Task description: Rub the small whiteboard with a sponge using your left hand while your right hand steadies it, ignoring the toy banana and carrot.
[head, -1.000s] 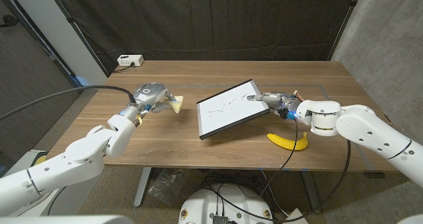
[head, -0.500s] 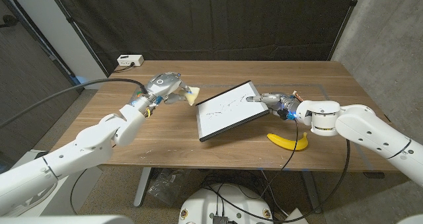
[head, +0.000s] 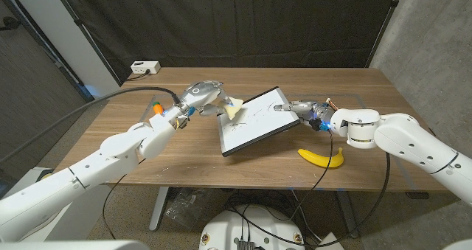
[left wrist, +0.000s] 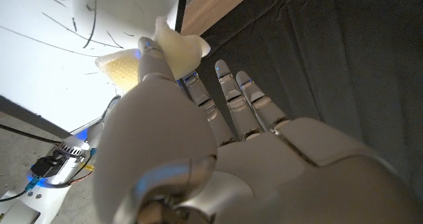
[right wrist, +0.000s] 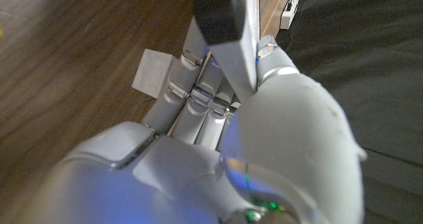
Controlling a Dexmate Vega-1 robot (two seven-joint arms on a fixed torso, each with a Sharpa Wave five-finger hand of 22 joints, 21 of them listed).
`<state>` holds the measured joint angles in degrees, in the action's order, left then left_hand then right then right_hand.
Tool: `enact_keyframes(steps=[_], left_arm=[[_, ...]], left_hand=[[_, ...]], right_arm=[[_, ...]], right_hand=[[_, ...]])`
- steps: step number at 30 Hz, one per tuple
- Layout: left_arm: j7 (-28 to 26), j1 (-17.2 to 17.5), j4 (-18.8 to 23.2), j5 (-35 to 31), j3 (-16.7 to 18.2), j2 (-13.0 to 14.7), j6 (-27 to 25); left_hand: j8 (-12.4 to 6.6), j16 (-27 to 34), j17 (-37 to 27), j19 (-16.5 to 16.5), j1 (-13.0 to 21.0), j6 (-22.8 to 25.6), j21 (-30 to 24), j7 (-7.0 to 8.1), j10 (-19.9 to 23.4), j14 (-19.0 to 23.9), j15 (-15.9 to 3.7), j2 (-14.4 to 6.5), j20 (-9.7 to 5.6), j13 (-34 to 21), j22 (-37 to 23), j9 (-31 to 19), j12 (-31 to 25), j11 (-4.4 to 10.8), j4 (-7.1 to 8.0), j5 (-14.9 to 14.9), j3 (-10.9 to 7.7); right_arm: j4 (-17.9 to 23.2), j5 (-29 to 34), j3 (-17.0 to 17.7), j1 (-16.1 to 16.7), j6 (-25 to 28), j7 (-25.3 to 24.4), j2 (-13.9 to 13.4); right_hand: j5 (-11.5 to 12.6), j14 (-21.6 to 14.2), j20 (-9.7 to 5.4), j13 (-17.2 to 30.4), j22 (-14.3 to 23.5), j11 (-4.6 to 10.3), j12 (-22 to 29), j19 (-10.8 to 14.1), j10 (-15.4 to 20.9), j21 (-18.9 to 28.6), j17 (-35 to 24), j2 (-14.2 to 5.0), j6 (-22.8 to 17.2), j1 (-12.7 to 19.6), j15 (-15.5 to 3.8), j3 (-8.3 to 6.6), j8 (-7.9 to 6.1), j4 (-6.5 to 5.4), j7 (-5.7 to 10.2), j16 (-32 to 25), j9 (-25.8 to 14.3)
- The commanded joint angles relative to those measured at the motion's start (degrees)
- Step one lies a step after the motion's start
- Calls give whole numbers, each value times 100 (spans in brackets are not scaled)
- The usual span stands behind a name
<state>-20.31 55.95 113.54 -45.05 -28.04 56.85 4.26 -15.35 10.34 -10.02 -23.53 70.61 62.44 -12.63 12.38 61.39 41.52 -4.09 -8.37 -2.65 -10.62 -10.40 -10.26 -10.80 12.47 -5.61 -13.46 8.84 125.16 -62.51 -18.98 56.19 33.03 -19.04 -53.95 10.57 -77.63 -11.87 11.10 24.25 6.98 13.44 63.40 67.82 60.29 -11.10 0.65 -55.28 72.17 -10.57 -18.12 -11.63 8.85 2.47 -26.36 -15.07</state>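
Holding the small whiteboard off the wooden table with the right hand, gripping it by the middle of its right edge, thumb on the white face and fingers under the black frame, as seen in the right wrist view, where the hand is clamping the board's dark edge above the table's wood. Keeping the board clear of the table, with scribbled pen marks showing across the white face. Pinching a pale yellow sponge in the left hand, thumb against fingers, and holding it at the board's far left corner, right over the frame there. Seeing the same grip from the left wrist view: the hand pinching the sponge between the thumb and the fingers, with the marked white surface just beyond it. Not being able to tell whether the sponge is touching the board or hanging just above it. Leaving the toy banana lying on the table near the board's near right corner, below the right wrist, and the toy carrot showing as a small orange spot beside the left forearm, well apart from the board. Noting a small white box at the table's far left edge.
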Motion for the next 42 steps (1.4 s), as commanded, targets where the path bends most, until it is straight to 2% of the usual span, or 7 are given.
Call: enact_keyframes(steps=[1,15,18,22,34,38,42], left_arm=[[-8,-310,-363,-33,-171,-317,671],[179,-748,-795,-100,-450,-552,1312],[335,-918,-944,-67,-554,-617,1509],[398,-1038,-1081,-126,-647,-708,1617],[540,-1272,-1256,-328,-838,-880,1705],[525,-1333,-1316,-400,-899,-938,1707],[449,-1440,-1425,-421,-941,-1028,1734]], left_hand=[[11,13,-9,-29,51,65,19,-1,31,4,-821,-19,-299,-4,-13,-24,3,-13,34,7,-13],[55,-13,-7,157,111,81,90,-21,12,-133,-835,-30,-289,-4,-8,-26,14,-20,33,25,-39],[32,21,-12,189,116,204,98,-86,106,-85,-851,-56,-379,-2,-1,-23,-14,-47,57,33,-55],[53,25,-12,238,142,188,115,-133,128,-57,-857,-64,-393,0,3,-22,-16,-50,54,36,-70],[88,-5,-5,309,126,195,127,-52,69,-119,-824,-30,-380,5,7,-21,12,-24,81,55,-57],[108,-2,-9,321,91,183,124,-20,72,-154,-806,-28,-305,5,7,-20,17,-13,110,62,-44],[118,1,-11,323,82,181,121,-14,74,-165,-804,-23,-314,6,7,-19,19,-7,120,64,-39]], right_arm=[[47,-24,38,-1,50,-32,-2],[159,19,48,-1,35,-89,-1],[169,12,48,1,37,-77,-3],[180,6,60,28,14,-81,0],[245,-27,142,140,-52,-117,-38],[236,-37,141,146,-62,-110,-35],[228,-38,133,148,-74,-92,-32]], right_hand=[[29,-249,-125,21,12,2,0,-3,18,22,-67,-616,4,645,-268,-74,-8,21,16,-26,-6],[31,-246,-124,21,-17,-9,-4,-30,14,38,-61,-623,-2,638,-268,-85,-10,18,7,-23,-7],[26,-246,-123,21,-39,-34,-4,-44,16,29,-63,-620,-4,633,-269,-82,-9,16,5,-24,-4],[19,-244,-125,20,-53,-24,-1,-37,29,38,-65,-618,-13,636,-272,-81,-10,19,-4,-24,1],[12,-241,-124,19,-82,6,-4,-23,24,61,-57,-610,-16,646,-270,-79,-8,25,15,-17,6],[12,-246,-124,19,-90,-16,-5,-23,23,66,-59,-612,-23,643,-269,-79,-11,22,6,-19,7],[12,-243,-123,18,-96,-19,-7,-23,19,70,-54,-613,-16,641,-269,-79,-8,20,9,-16,7]])
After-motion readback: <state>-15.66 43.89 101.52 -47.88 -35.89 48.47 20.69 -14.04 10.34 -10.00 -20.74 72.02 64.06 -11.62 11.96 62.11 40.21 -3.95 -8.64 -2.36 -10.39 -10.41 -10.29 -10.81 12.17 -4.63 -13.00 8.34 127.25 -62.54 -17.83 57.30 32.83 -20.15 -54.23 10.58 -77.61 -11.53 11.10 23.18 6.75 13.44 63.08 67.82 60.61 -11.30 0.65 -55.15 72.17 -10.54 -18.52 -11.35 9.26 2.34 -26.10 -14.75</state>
